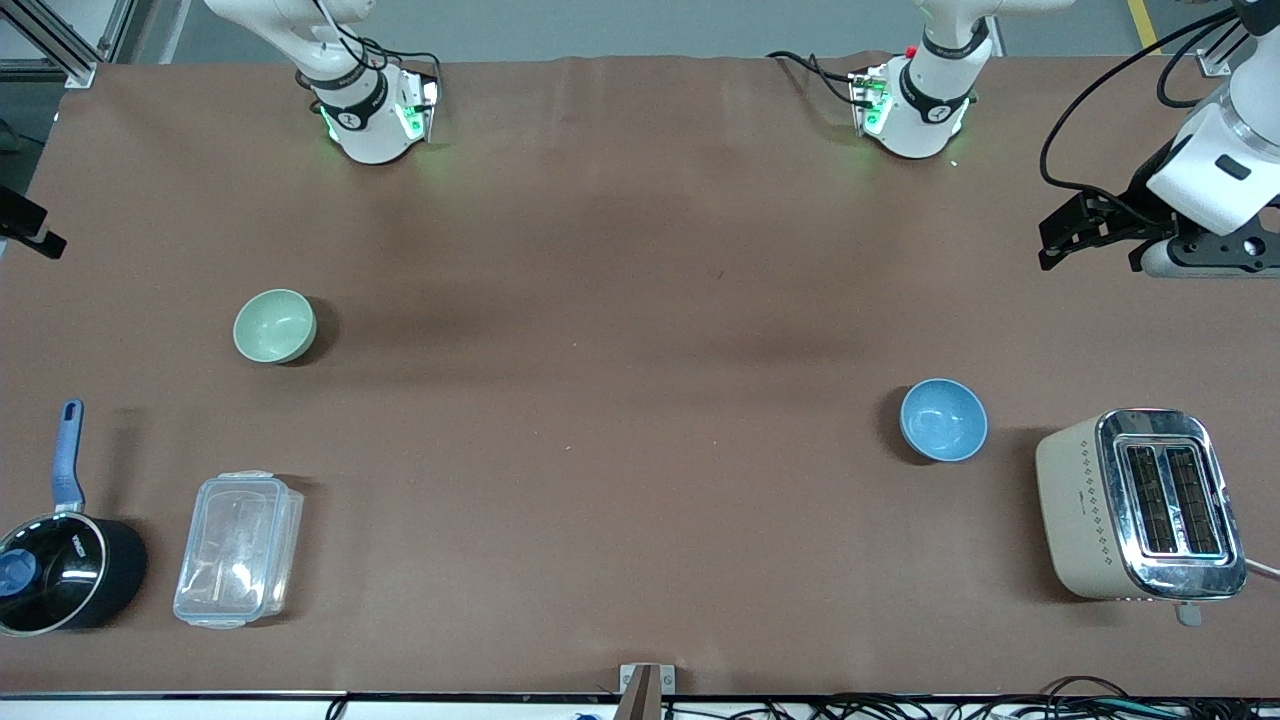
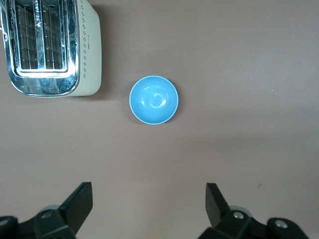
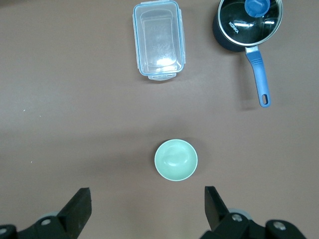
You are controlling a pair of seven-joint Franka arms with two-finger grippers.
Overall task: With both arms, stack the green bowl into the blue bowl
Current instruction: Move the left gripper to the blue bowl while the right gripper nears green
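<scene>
The pale mint-green bowl (image 1: 275, 326) stands upright and empty on the brown table toward the right arm's end; it also shows in the right wrist view (image 3: 176, 159). The sky-blue bowl (image 1: 943, 420) stands upright and empty toward the left arm's end, beside a toaster; it also shows in the left wrist view (image 2: 153, 99). My left gripper (image 2: 149, 199) is open and empty, high in the air at the table's edge (image 1: 1050, 245). My right gripper (image 3: 148, 201) is open and empty, high up, and only its tip shows in the front view (image 1: 40, 235). Neither gripper touches a bowl.
A cream and chrome toaster (image 1: 1140, 505) stands beside the blue bowl. A clear lidded plastic container (image 1: 238, 548) and a black saucepan with a blue handle (image 1: 60, 560) sit nearer the front camera than the green bowl. The two arm bases (image 1: 375, 110) (image 1: 915, 105) stand along the table's back edge.
</scene>
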